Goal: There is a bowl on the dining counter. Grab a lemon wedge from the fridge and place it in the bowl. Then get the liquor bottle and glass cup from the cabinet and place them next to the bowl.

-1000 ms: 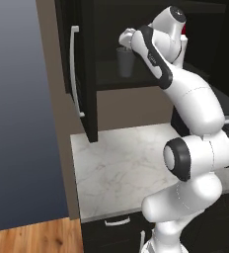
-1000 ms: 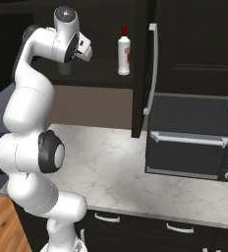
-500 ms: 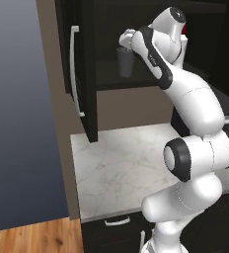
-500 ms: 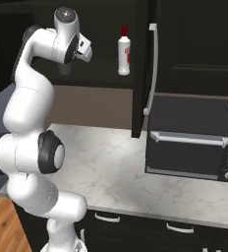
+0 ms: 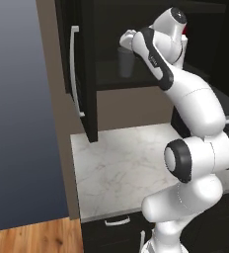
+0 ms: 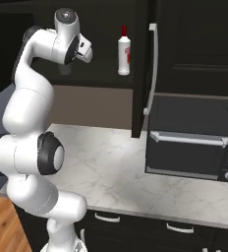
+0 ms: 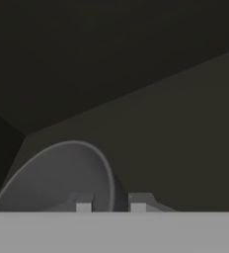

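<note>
The gripper (image 7: 110, 203) is reaching into the cabinet (image 5: 87, 74), its fingertips pinching the rim wall of the glass cup (image 7: 62, 180), one inside, one outside; the liquor bottle (image 6: 124, 51) is standing off beside it.

My hand (image 5: 129, 42) reaches into the open black wall cabinet (image 5: 89, 74), right at the rim of the smoky glass cup (image 5: 126, 63) standing on its dark shelf. The cabinet door with its slim silver handle (image 5: 74, 69) hangs open over the marble counter (image 5: 121, 165).
</note>
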Robot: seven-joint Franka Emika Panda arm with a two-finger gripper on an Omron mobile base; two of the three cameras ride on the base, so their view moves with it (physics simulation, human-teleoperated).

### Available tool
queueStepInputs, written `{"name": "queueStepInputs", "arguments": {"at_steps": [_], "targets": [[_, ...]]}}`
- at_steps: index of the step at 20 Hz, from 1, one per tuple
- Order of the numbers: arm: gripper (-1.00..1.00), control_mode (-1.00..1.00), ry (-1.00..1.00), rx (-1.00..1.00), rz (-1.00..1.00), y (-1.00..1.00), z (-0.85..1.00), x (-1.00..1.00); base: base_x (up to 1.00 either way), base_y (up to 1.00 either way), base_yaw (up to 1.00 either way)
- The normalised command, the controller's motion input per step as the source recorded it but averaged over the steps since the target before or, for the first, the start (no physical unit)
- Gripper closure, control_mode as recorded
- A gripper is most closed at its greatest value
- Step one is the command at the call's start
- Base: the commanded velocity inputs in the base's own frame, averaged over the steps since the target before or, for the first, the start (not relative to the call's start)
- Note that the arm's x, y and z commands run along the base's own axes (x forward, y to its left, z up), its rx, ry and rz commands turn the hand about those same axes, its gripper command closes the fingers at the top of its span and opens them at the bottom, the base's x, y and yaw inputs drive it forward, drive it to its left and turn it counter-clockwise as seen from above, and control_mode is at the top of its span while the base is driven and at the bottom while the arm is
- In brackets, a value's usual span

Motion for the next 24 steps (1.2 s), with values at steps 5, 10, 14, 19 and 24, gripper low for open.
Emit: {"name": "queueStepInputs", "arguments": {"at_steps": [5,10,14,19,24], "targets": [[1.0,-1.0,0.0,0.0,0.0,-0.04,-0.08,-0.04,0.0,0.0,0.0],[1.0,-1.0,0.0,0.0,0.0,-0.26,0.0,-0.45,0.0,0.0,0.0],[1.0,-1.0,-0.02,0.0,0.0,-0.42,0.0,-0.86,0.0,0.0,0.0],[1.0,-1.0,-0.05,0.01,0.0,-0.44,0.02,-1.0,0.0,0.0,0.0],[1.0,-1.0,-0.02,0.0,0.0,-0.22,0.0,-1.0,0.0,0.0,0.0]]}}
